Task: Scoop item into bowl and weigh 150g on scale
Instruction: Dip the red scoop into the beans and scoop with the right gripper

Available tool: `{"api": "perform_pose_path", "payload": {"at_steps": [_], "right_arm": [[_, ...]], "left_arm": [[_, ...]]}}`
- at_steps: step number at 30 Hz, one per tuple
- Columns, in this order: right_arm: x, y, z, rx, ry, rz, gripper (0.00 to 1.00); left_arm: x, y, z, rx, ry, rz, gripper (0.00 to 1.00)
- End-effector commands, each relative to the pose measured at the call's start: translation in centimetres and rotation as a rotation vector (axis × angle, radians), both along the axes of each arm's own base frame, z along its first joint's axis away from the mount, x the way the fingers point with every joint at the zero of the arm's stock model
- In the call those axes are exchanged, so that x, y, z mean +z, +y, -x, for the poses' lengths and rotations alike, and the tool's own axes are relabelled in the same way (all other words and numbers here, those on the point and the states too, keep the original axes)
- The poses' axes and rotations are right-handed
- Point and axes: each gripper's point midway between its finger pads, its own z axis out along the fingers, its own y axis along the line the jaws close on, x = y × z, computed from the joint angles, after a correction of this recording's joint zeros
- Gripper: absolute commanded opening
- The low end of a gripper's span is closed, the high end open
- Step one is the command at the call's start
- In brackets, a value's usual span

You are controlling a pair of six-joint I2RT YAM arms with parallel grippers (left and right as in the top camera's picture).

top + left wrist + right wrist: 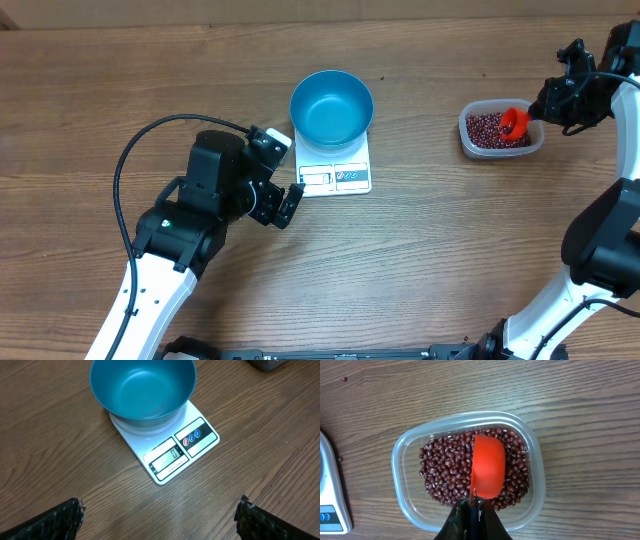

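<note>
The blue bowl stands empty on the white scale, whose display faces my left gripper. My left gripper hovers wide open just left of the scale's display end, holding nothing. The red-brown beans lie heaped in a clear tub at the right. My right gripper is shut on the handle of an orange-red scoop. The scoop's cup rests in the beans with its rounded back facing up.
A stray bean lies on the wood beyond the tub and another beside the scale's edge. The left arm's black cable loops over the table at the left. The right arm reaches in from the right edge.
</note>
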Motion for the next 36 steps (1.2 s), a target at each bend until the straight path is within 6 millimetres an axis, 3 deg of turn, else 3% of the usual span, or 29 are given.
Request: {"api": "perform_pose_path", "payload": {"at_steps": [1, 12, 26, 30, 36], "right_arm": [[-1.0, 0.6, -0.3, 0.025, 0.026, -0.008, 0.04], [-2.5, 4.4, -0.2, 0.098, 0.064, -0.077, 0.04], [-2.4, 6.5, 0.3, 0.105, 0.059, -0.243, 0.04], [-2.1, 6.4, 0.6, 0.084, 0.058, -0.294, 0.04], [-1.4, 4.5, 0.7, -0.008, 0.042, -0.371, 0.04]], "left_arm": [[1.1, -0.1, -0.4, 0.01, -0.023, 0.011, 1.0], [1.0, -0.1, -0.3, 0.01, -0.022, 0.01, 1.0], [1.0, -0.1, -0.3, 0.01, -0.022, 0.01, 1.0], [1.0, -0.1, -0.3, 0.01, -0.022, 0.01, 1.0], [1.0, 0.0, -0.3, 0.01, -0.022, 0.01, 1.0]]}}
